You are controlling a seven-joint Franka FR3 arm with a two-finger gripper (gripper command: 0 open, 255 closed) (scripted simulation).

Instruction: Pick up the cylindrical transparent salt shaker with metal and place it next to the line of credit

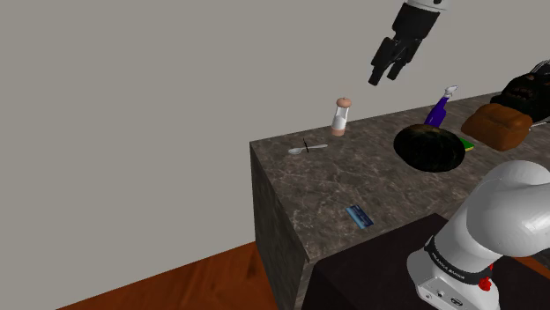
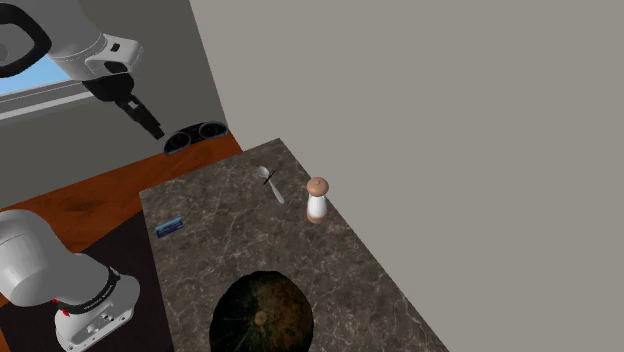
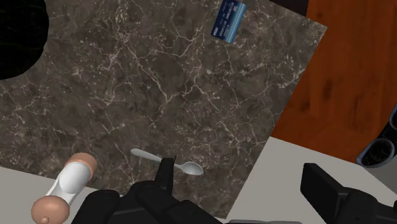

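Observation:
The salt shaker (image 1: 341, 117) has a white body with a tan rounded cap and stands upright near the counter's back edge, by the wall. The second exterior view has the shaker (image 2: 317, 200) beside a spoon, and in the wrist view the shaker (image 3: 67, 188) lies off to the side of one finger. The blue credit card (image 1: 360, 216) lies flat near the counter's front edge; the card (image 2: 168, 227) (image 3: 228, 20) is far from the shaker. My gripper (image 1: 388, 70) (image 2: 150, 122) (image 3: 245, 188) hangs high above the counter, open and holding nothing.
A white spoon (image 1: 307, 149) (image 3: 167, 162) lies just beside the shaker on the dark marble counter (image 1: 353, 180). A dark round squash (image 1: 429, 147) (image 2: 262, 312), a purple spray bottle (image 1: 441, 107) and a brown loaf (image 1: 496, 126) stand toward the shoulder view's right. Wooden floor (image 3: 343, 76) lies beyond the counter's edge.

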